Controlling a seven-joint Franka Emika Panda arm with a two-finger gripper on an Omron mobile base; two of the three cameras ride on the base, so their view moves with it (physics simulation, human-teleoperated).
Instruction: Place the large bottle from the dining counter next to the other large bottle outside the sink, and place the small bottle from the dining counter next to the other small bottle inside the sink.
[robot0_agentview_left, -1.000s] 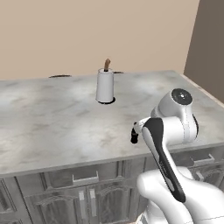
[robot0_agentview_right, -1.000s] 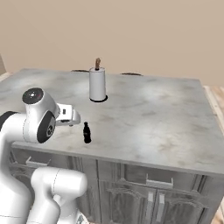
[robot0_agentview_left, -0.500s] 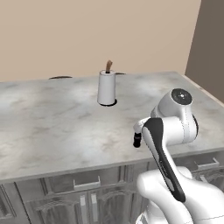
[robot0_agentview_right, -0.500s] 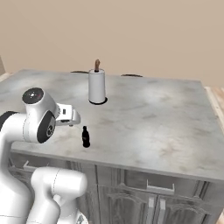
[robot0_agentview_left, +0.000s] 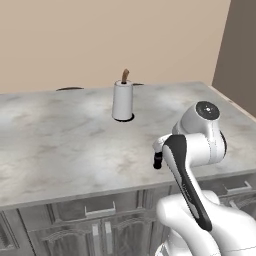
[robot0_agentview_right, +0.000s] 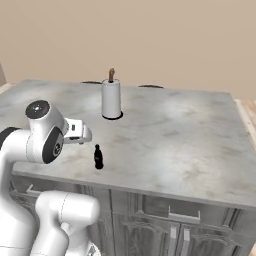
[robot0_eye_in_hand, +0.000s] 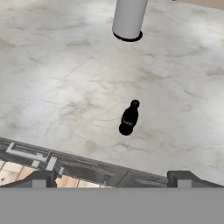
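On the marble counter (robot0_eye_in_hand: 52, 78) the small black bottle (robot0_eye_in_hand: 128, 117) stands upright (near the edge), below the spread hand (robot0_eye_in_hand: 111, 178).

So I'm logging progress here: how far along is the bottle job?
Nothing looks done. The small dark bottle stands upright on the marble counter, near its front edge, untouched. The pincer hangs open above it, holding nothing. Grasping it and both placements remain. No large bottle or sink is in sight.

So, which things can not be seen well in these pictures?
- Small bottle, left base view: top hidden behind the arm; its label is too small to read in the right base view.
- Gripper, hand view: partly cut off by the bottom edge.
- Paper towel roll, hand view: top cut off by the upper edge.
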